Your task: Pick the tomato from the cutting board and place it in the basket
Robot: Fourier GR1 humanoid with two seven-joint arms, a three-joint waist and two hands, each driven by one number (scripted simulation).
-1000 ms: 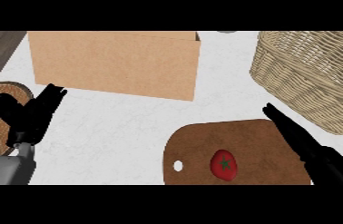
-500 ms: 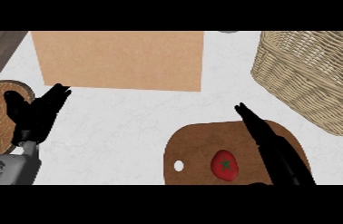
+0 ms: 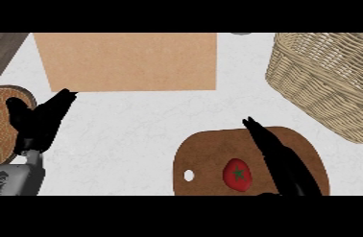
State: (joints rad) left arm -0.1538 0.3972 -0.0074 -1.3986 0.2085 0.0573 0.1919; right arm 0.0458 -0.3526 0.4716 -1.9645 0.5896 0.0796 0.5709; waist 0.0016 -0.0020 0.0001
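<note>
A red tomato (image 3: 237,174) with a green stem lies on the brown wooden cutting board (image 3: 205,159) at the lower right of the head view. My right hand (image 3: 280,159) stretches over the board with straight fingers, just to the right of the tomato and not holding it. The woven wicker basket (image 3: 319,82) stands at the upper right, beyond the board. At the left edge my left hand (image 3: 39,123) rests open with fingers up.
A large tan cardboard box (image 3: 127,61) sits at the back centre of the white counter. A round wooden object (image 3: 8,99) shows partly behind my left hand at the left edge.
My right hand has moved left over the cutting board, from its right edge to just beside the tomato. The left hand has barely moved.
</note>
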